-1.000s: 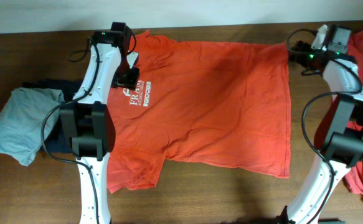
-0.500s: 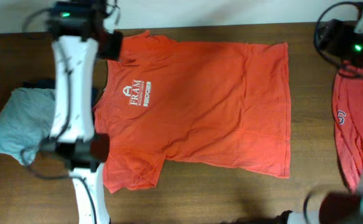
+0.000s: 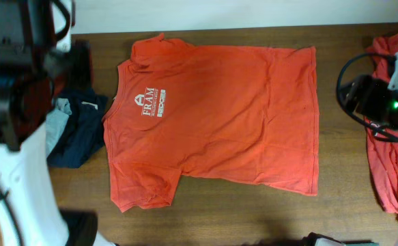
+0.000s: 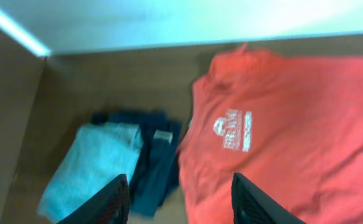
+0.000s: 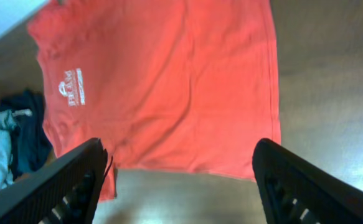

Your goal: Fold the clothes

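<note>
One of the clothes, an orange-red T-shirt [image 3: 219,116] with a small white chest logo [image 3: 148,104], lies spread flat, front up, in the middle of the table. A second orange-red garment [image 3: 384,164] lies crumpled at the right edge. My left gripper [image 4: 181,205] hangs high above the shirt's collar side, open with nothing between its fingers [image 4: 109,202]. My right gripper [image 5: 181,186] is also raised and open, looking down on the shirt [image 5: 169,81] and bare wood. In the overhead view the left arm [image 3: 14,82] is blurred and the right arm [image 3: 379,102] is over the crumpled garment.
A dark navy folded garment [image 3: 76,133] and a light-grey one [image 3: 59,116] lie left of the shirt, also seen from the left wrist as navy garment [image 4: 156,162] and grey garment [image 4: 88,168]. The brown wooden table [image 3: 253,212] meets a white wall at the back.
Both arms have lifted off the shirt's top edge: the left swung up and leftward, the right moved right and toward the front. The shirt stays flat.
</note>
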Controlling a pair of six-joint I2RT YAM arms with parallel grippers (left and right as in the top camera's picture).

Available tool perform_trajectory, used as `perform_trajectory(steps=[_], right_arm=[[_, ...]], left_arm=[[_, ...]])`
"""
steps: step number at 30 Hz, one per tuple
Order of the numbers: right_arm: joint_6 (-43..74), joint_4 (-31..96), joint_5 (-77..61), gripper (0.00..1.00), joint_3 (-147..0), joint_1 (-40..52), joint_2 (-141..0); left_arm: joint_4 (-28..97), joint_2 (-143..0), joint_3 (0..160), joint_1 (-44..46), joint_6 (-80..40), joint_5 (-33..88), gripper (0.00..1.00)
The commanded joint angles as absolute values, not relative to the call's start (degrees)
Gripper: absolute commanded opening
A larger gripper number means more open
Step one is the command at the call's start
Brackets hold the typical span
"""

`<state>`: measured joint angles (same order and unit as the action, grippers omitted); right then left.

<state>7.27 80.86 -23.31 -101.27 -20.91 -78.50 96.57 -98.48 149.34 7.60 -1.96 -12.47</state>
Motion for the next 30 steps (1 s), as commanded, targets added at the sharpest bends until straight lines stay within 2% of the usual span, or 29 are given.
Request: perform_trajectory(steps=[1,3,4,6,8,9,14,15,16,24,30], right_arm=[[6.2,80.8,-22.2,0.72,-94.9,-20.6,-78.4],[6.2,78.9,-22.2,0.61,-89.2,-20.6,-78.6],[6.5,77.5,-22.2,0.46,-85.8,-20.6,-78.9],[7.3,74.3,-22.2,0.23,-79.0,-20.6,-79.9],[9.6,70.3,-22.3,0.07,-72.1,-20.6,-81.2],[10.2,67.9,-22.3,0.04,-68.8,-20.5,-82.0],[14.1,54.6,-22.3,0.04,-56.1,-19.3,-86.1],[14.5,52.2,-22.3,0.04,-54.4,-18.8,-86.9],[16.0,50.9,-22.3,0.04,-53.0,-18.4,-87.6],[25.9,48.1,-15.8,0.04,-48.5,-16.4,-94.1],[28.8,46.9,-12.4,0.04,-48.3,-17.2,-100.1]], left_arm=[[96.6,-93.7,137.7,7.7,-6.6,-16.6,0.53],[95.8,-91.9,130.6,7.7,-7.1,-16.8,0.53],[95.0,-91.4,127.4,7.7,-7.2,-16.8,0.53],[93.1,-91.1,121.5,7.7,-7.5,-16.7,0.52],[90.4,-91.2,116.3,7.7,-7.6,-16.7,0.53],[88.6,-91.2,114.0,7.7,-7.7,-16.7,0.53],[79.7,-91.2,106.1,7.7,-7.7,-15.2,0.54],[78.7,-91.2,105.4,7.7,-7.7,-15.2,0.59],[78.1,-91.2,105.0,7.7,-7.7,-15.2,0.59],[78.2,-91.2,105.0,7.7,-7.7,-15.2,0.62],[78.2,-91.2,105.0,7.7,-7.7,-15.2,0.64]])
